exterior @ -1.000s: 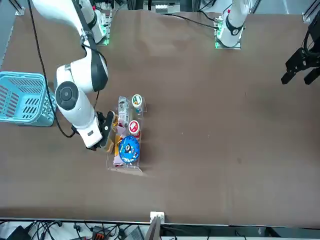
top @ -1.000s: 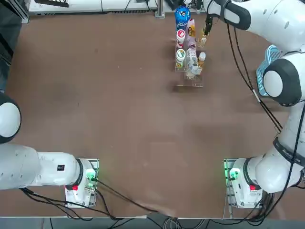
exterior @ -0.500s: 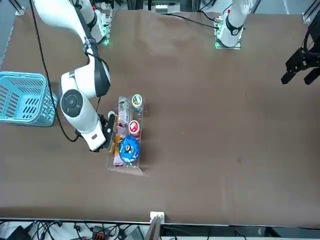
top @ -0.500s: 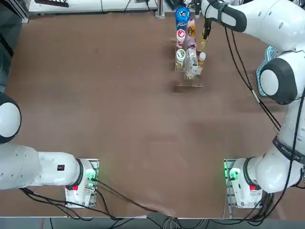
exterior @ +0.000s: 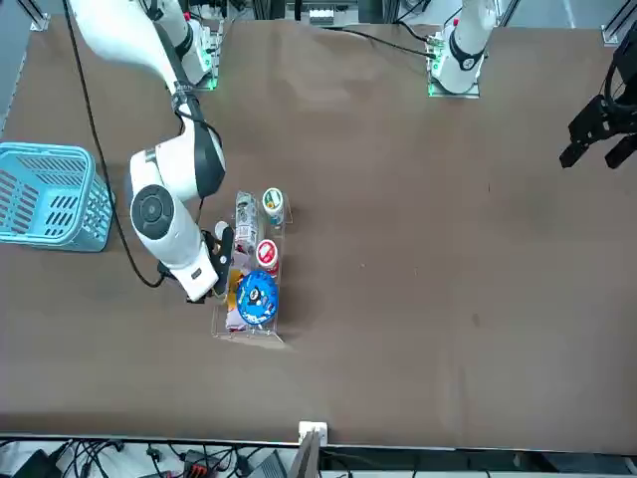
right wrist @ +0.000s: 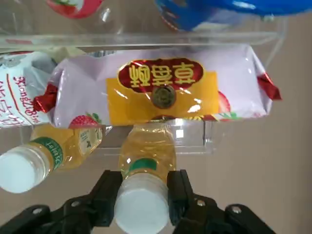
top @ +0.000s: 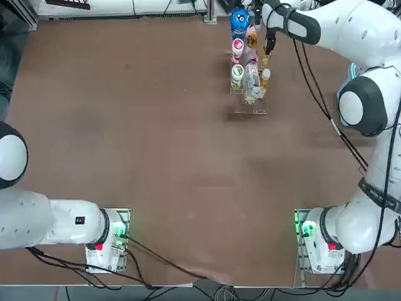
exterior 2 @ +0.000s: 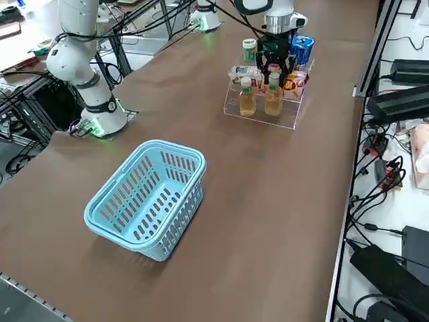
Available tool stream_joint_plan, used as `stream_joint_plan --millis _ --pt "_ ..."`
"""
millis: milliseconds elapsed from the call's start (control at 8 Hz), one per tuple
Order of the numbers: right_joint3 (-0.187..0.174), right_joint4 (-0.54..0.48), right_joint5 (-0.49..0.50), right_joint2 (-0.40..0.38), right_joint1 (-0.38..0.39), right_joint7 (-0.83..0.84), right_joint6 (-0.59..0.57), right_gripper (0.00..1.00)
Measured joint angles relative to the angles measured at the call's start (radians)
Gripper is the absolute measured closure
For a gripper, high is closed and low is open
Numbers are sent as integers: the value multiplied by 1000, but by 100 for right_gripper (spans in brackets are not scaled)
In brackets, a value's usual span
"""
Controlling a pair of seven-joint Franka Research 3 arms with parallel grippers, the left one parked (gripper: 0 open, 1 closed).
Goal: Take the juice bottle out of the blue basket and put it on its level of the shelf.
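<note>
The juice bottle (right wrist: 148, 151) is out of the blue basket (exterior 2: 149, 194) and seemingly on the shelf (exterior 2: 288, 121); the right claw (right wrist: 145, 183) pinches it; release remains.

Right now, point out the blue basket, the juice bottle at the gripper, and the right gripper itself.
Blue basket (exterior 2: 147, 194): right side view, on its inner slotted floor.
Juice bottle (right wrist: 142, 204): right wrist view, on its white cap.
Right gripper (right wrist: 145, 187): right wrist view, midway between its fingertips.
</note>
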Motion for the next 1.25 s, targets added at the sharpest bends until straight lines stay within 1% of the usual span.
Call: stream_joint_plan --millis 500,875,1250 --pt "19 0 0 3 2 -36 2 46" --pt "21 0 0 10 2 -64 1 46" --pt "21 0 0 33 1 -68 2 46"
